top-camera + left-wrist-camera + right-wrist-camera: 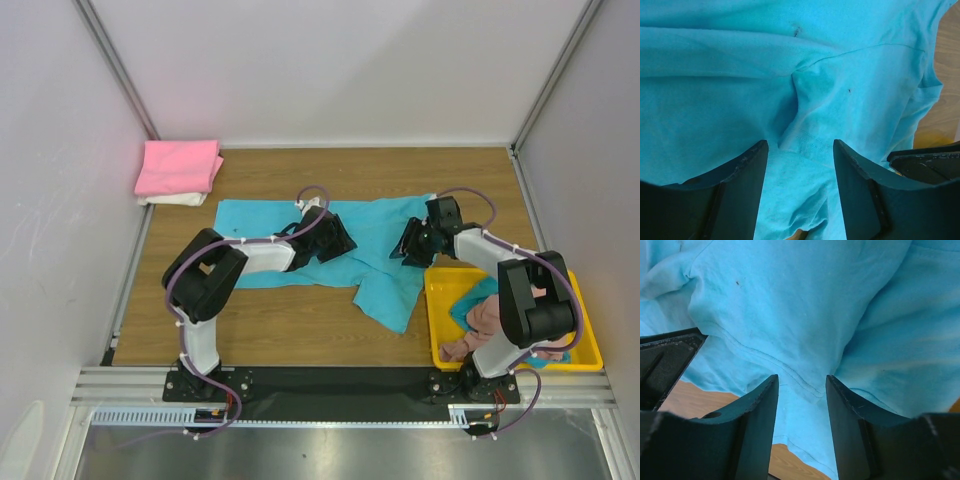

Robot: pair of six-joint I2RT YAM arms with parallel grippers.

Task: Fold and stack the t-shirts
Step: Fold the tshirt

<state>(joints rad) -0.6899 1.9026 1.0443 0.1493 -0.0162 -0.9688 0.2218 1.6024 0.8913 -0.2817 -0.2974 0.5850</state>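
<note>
1. My left gripper [799, 145] is down on the turquoise t-shirt [240, 215]. Its fingers are spread, and a raised crease of the cloth runs into the gap between them.
2. My right gripper [802, 377] is also on that shirt, just to the right of the left one. Its fingers stand apart, with a stitched hem lying across the gap.
3. Each wrist view shows the other gripper's dark finger at its edge, so the two sit close together over the right part of the shirt.
4. The turquoise t-shirt lies spread and wrinkled across the middle of the table [300, 320]. It is long from left to right, and one part trails toward the near right.
5. That trailing part ends just beside the yellow tray [432, 310], which is at the near right.
6. In the tray lie a crumpled dusty pink t-shirt [480, 325] and a teal t-shirt [465, 312], partly hidden by my right arm.
7. At the far left corner, a folded bright pink t-shirt [180, 165] rests on a folded cream white t-shirt [175, 199], well apart from the grippers.
</note>
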